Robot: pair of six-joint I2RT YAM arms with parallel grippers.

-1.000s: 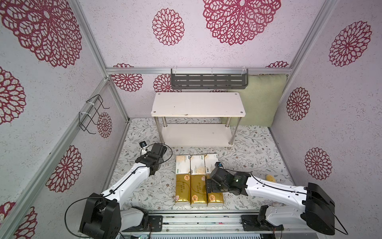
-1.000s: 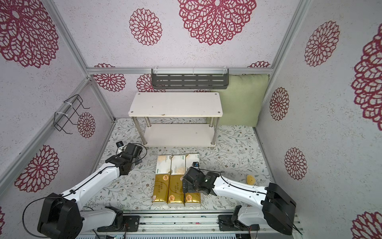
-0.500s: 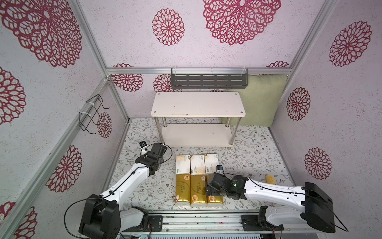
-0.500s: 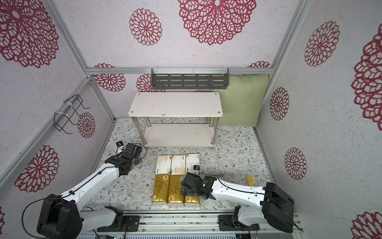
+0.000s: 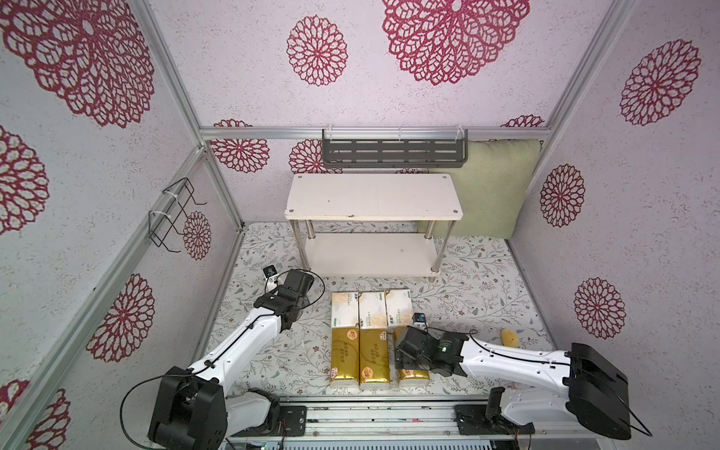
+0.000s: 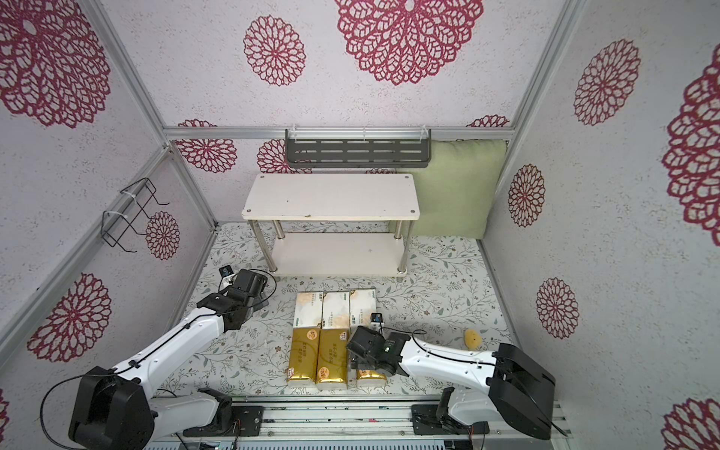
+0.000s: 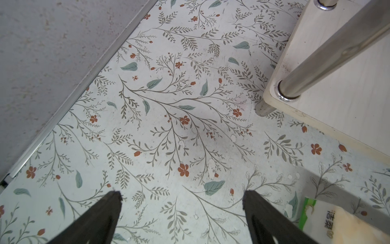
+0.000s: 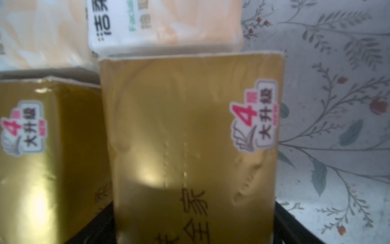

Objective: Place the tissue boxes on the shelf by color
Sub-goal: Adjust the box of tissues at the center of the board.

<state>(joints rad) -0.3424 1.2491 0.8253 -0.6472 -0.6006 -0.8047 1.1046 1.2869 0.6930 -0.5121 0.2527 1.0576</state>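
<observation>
Six tissue boxes lie in two rows on the floral floor in front of the shelf [image 5: 372, 195] [image 6: 331, 195]: three white ones [image 5: 372, 311] [image 6: 335, 307] behind, three gold ones [image 5: 373, 358] [image 6: 331, 358] in front. My right gripper [image 5: 405, 350] [image 6: 360, 348] [image 8: 194, 211] covers the rightmost gold box [image 5: 413, 376] [image 8: 190, 126], one black finger pressed against each long side. My left gripper [image 5: 300, 286] [image 7: 181, 196] hangs open over bare floor, left of the white row, near the shelf's front left leg [image 7: 337, 48]. Both shelf boards are bare.
A green cushion [image 5: 491, 187] leans in the back right corner. Above the shelf hangs a dark grey wall rack [image 5: 393, 152], and a black wire holder [image 5: 171, 214] hangs on the left wall. A small yellow object [image 5: 509, 338] lies at the right.
My right gripper has shifted nearer the front edge over the rightmost gold box, and its jaws have narrowed onto it. The left arm has not moved.
</observation>
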